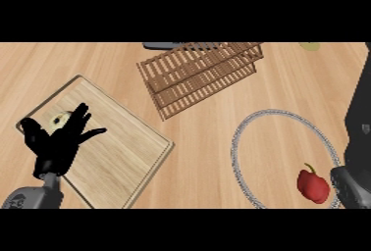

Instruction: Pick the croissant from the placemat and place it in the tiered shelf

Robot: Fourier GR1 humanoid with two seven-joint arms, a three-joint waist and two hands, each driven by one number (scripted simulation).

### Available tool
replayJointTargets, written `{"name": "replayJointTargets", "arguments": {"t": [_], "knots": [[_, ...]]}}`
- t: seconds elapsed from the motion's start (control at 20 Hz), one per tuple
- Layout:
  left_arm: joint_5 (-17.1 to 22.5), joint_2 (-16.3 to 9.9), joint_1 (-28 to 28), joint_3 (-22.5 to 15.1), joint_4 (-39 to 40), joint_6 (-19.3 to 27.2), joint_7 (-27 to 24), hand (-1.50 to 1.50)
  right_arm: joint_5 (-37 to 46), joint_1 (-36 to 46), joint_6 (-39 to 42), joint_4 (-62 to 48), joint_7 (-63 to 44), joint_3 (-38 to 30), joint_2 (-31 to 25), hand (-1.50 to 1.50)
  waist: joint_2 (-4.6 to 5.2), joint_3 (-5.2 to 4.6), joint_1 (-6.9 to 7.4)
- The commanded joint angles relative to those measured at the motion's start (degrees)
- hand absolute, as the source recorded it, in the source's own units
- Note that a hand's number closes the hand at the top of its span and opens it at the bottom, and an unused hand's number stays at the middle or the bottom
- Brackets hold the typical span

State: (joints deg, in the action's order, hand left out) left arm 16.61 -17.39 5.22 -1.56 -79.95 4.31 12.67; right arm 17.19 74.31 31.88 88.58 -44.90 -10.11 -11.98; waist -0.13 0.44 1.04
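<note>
**Head view: croissant half hidden under our open left hand**

Head view shows our left hand [58,139] spread flat above the placemat [123,152], fingers straight and apart, closed on nothing. The placemat looks like a pale wooden board lying toward the worktop's [210,132] left edge. Between our spread fingers, near the placemat's far left corner, a small pale-yellow shape peeks out; we take it for the croissant [58,117], though the hand covers most of it and we cannot tell whether fingers touch it.

The tiered shelf [199,73] sits tilted near the worktop's far edge, well apart from the placemat.

What could go wrong, in our judgement:
- With so little of the croissant showing, we could curl our fingers beside it or push it off the placemat's far corner.
- The shelf's slatted tiers overlap from this angle, so we may misjudge which level is open and catch the croissant on a slat.

Hard to make out:
- Our right hand [351,188] is cut off at the worktop's right edge; we cannot tell its state.
- A red pepper [313,186] lies on the grey-rimmed plate [246,127] near that hand.
- A greenish object [310,46] at the far edge is too cropped to name.
</note>
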Motion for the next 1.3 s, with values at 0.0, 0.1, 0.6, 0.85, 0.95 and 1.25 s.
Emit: {"name": "replayJointTargets", "arguments": {"t": [0.0,0.1,0.6,0.85,0.95,1.25], "knots": [[-2.8,0.8,-1.3,-2.4,4.1,1.0,2.4,0.00,-0.4,5.4,0.5,-10.1,4.6,-1.8,-2.9,1.50,0.59,-0.51,0.12],[-0.9,-0.1,-0.7,-0.6,3.8,-0.5,2.9,0.00,0.2,3.6,1.4,-12.1,7.9,-0.2,-3.1,1.50,0.53,-0.49,-0.08],[-2.6,2.0,-1.2,-2.9,1.5,0.8,4.4,0.00,10.1,6.4,-6.0,-29.9,24.4,5.0,-3.8,1.50,0.86,-0.49,1.00],[-2.4,1.2,-0.5,-0.7,2.8,0.8,3.8,0.00,12.1,6.3,-10.0,-34.2,30.1,5.4,-3.6,1.50,0.61,-0.48,0.12],[-2.6,2.1,-1.5,-1.2,4.9,-0.6,0.7,0.00,12.6,11.1,-10.4,-39.7,30.6,4.1,-4.7,1.50,0.95,-0.55,0.84],[-2.3,1.8,-1.1,-1.6,-0.8,0.6,6.1,0.00,15.1,12.9,-17.4,-48.8,37.8,4.2,-2.6,1.50,0.87,-0.48,1.68]]}}
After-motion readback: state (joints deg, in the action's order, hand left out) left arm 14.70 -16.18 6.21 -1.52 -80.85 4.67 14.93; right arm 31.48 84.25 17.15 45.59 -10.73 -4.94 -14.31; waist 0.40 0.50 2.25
